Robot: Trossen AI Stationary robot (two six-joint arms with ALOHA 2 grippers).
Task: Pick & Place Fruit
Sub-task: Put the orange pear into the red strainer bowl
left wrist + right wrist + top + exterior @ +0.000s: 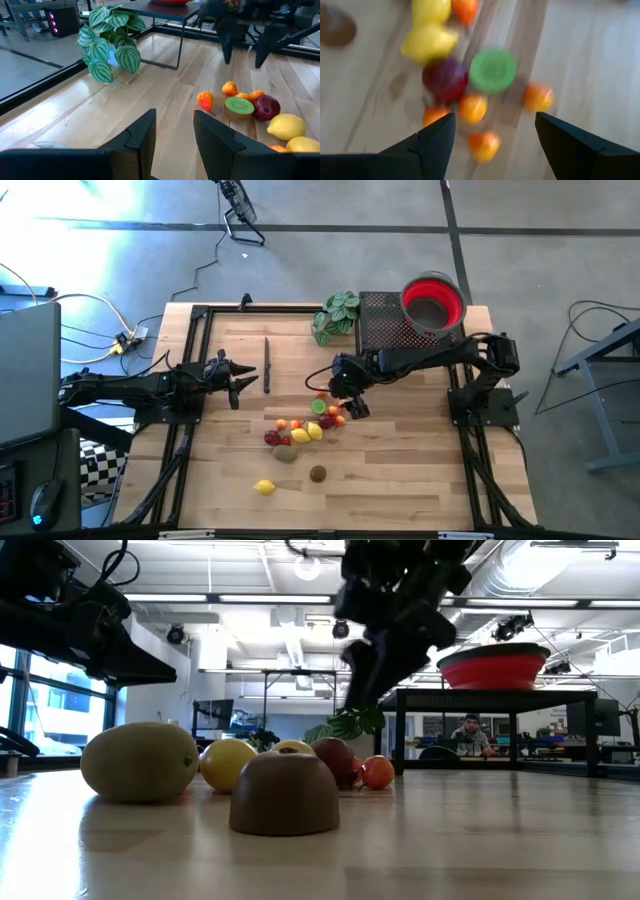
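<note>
The fruit lies in a loose cluster on the wooden table's middle: yellow, orange, red, green and brown pieces. A lemon and a brown fruit sit apart, nearer the front edge. My right gripper hangs open, slanting down, just above the cluster's far right end. In its wrist view its fingers stand wide over small orange fruits, a green kiwi half and a dark red fruit. My left gripper waits open and level at the table's left, holding nothing.
A red bowl stands on a black perforated stand at the back right. Beside it is a green leafy plant. A thin dark knife lies left of centre. Bare wood spreads along the front and right.
</note>
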